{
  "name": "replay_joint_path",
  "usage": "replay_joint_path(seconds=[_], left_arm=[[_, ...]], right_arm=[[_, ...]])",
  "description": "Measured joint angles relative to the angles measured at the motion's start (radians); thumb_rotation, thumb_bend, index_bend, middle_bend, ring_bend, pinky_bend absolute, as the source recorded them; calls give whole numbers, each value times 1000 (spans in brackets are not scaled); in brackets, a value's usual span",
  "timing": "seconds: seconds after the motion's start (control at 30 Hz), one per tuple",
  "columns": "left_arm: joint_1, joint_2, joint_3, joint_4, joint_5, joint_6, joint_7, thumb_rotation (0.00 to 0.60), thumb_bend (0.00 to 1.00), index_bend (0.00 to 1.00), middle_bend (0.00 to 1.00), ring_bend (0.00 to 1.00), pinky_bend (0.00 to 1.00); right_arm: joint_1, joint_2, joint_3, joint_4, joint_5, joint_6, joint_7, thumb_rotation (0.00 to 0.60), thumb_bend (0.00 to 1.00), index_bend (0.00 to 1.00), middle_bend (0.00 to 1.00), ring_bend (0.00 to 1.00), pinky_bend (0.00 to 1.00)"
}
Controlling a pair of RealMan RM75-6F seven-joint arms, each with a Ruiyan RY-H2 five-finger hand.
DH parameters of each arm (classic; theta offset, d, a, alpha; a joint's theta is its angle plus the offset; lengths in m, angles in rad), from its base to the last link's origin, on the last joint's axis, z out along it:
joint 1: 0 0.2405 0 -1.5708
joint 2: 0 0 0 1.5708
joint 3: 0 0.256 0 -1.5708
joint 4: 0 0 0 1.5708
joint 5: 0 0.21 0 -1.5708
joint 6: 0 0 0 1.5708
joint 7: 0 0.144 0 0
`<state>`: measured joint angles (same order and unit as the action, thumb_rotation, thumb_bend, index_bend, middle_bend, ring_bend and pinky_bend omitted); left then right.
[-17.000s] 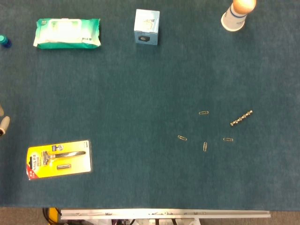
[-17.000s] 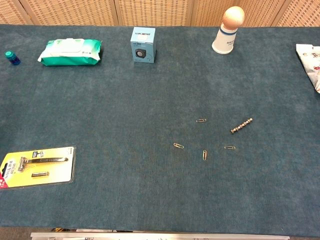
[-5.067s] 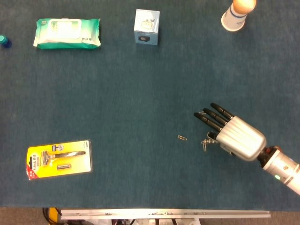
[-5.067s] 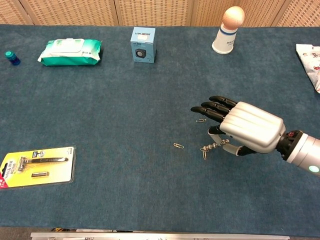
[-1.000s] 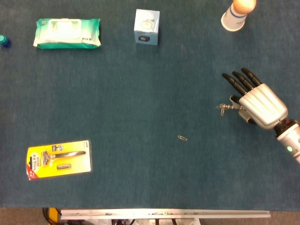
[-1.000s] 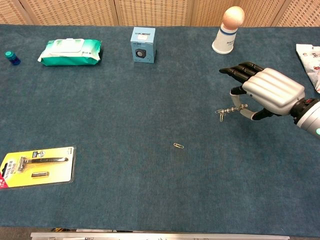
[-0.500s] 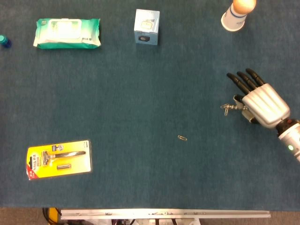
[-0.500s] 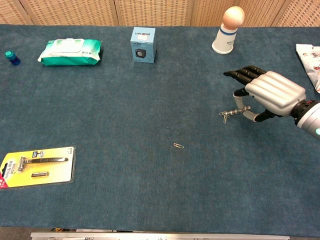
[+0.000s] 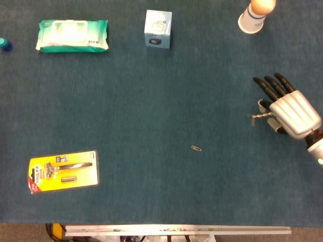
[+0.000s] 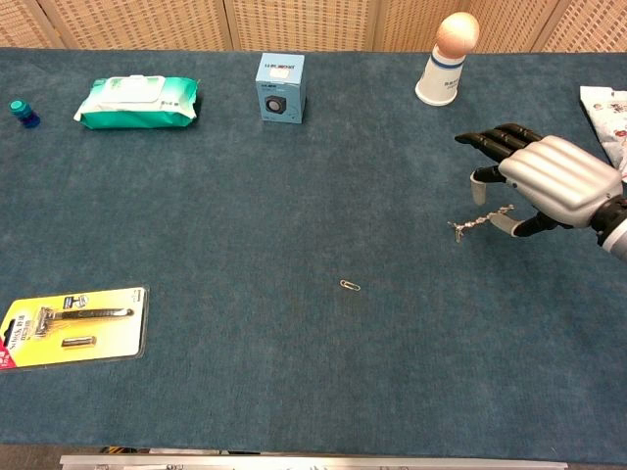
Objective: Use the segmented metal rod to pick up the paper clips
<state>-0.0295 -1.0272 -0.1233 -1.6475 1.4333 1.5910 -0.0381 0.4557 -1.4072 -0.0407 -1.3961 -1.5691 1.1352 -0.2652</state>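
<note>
My right hand [image 9: 291,110] [image 10: 549,184] hangs over the right side of the table and is letting go of the segmented metal rod [image 9: 260,116] [image 10: 483,219] under its spread fingers. The rod points left, with paper clips [image 10: 458,231] clinging to its free tip. One paper clip [image 9: 196,148] [image 10: 349,285] lies alone on the blue cloth near the table's middle, well to the left of the hand. My left hand shows in neither view.
A wet-wipe pack [image 9: 72,35], a small blue box [image 9: 158,28] and a cup with an egg-shaped top [image 9: 255,15] line the far edge. A yellow razor pack [image 9: 63,171] lies front left. A tiny blue bottle [image 10: 24,113] is far left, a patterned bag [image 10: 607,113] far right.
My right hand has carried the rod and its clinging clips further right, away from the lone clip. That clip has not moved.
</note>
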Motion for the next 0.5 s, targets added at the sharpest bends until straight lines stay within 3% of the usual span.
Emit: replay_joint_path(seconds=[0.23,0.5], left_arm=[[-1,-1,3,0,5,-2,-2,600,255,547,462,384,610],[-5,-6,9,5,11,-9,16,600,255,548,462,384,610]], right_arm=[[-24,23,-2,-17,-10,47,11,600,286,442,37,0,11],[-99,56,12,-56,-15,198,37,600,287,441,50,0,11]])
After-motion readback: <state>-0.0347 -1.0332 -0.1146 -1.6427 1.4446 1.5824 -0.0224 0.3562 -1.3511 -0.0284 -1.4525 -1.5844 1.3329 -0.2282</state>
